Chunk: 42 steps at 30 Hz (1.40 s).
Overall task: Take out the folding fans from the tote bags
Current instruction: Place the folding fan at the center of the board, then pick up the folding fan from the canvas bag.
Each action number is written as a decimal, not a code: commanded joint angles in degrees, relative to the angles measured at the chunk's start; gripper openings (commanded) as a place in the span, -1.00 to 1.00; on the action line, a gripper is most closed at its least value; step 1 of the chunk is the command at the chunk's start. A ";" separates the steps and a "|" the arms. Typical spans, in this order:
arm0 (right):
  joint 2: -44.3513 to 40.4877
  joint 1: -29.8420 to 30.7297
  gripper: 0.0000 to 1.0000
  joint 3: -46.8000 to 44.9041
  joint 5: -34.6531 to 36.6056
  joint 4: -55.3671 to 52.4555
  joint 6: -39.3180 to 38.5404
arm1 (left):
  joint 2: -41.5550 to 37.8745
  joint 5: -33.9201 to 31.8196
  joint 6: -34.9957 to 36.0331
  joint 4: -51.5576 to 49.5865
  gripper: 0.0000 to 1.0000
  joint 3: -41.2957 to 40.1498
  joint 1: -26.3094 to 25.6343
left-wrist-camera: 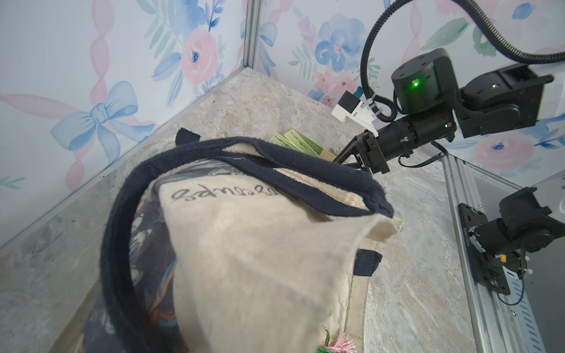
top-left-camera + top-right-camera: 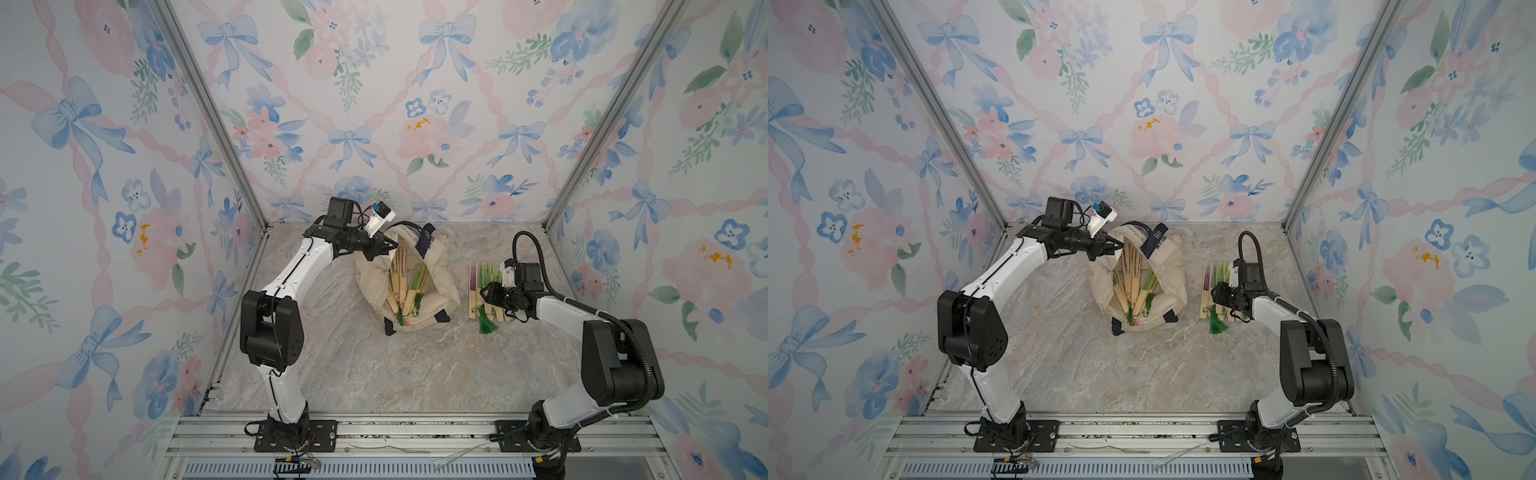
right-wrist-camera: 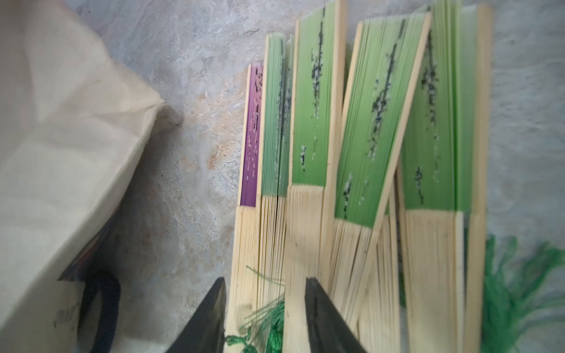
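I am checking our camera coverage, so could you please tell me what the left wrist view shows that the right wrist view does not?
Only the left wrist view shows a pink tassel and the right arm from outside. Only the right wrist view shows the purple fan and the dark print on the green fans. Both show the tote bag's cream cloth, green fans laid on the tabletop and the right gripper.
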 commanded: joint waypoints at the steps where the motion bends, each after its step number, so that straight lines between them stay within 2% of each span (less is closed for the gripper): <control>1: -2.94 -0.52 0.02 1.53 1.22 -4.79 -0.59 | -4.17 2.63 3.14 2.12 -1.00 -1.39 -0.65; 5: -10.39 -0.53 0.15 -0.59 -0.58 -5.22 -3.82 | -4.85 2.36 3.28 2.05 -1.00 -4.39 -1.30; 9: -21.74 -0.37 0.30 -4.88 -8.16 -2.57 -7.11 | -4.98 1.66 3.10 2.08 -1.00 -5.98 -1.68; 14: -34.43 1.01 0.41 -10.81 -19.63 5.38 -2.89 | -4.47 3.13 3.58 2.06 -1.00 -5.43 -1.74; 17: -39.82 6.29 0.46 -14.03 -20.15 10.22 -0.07 | -3.86 2.69 2.87 2.07 -1.00 -4.10 -1.67; 21: -42.58 19.50 0.48 -15.40 -11.68 10.97 -2.62 | -2.80 2.69 1.97 2.07 -1.00 -2.27 -1.60; 25: -38.22 32.61 0.47 -17.04 -1.45 16.18 -4.87 | -1.94 2.69 0.83 2.09 -1.00 -0.94 -1.50; 31: -20.65 43.64 0.42 -14.94 8.38 25.76 -6.50 | -1.12 2.64 -0.91 2.08 -1.00 -0.04 -1.39; 35: -8.53 46.44 0.38 -8.97 12.72 27.34 -6.95 | -1.05 2.60 -1.10 2.07 -1.00 -0.18 -1.40; 42: 7.95 46.58 0.38 3.89 17.85 25.30 -4.58 | -1.27 3.03 -1.09 2.10 -1.00 -0.33 -1.41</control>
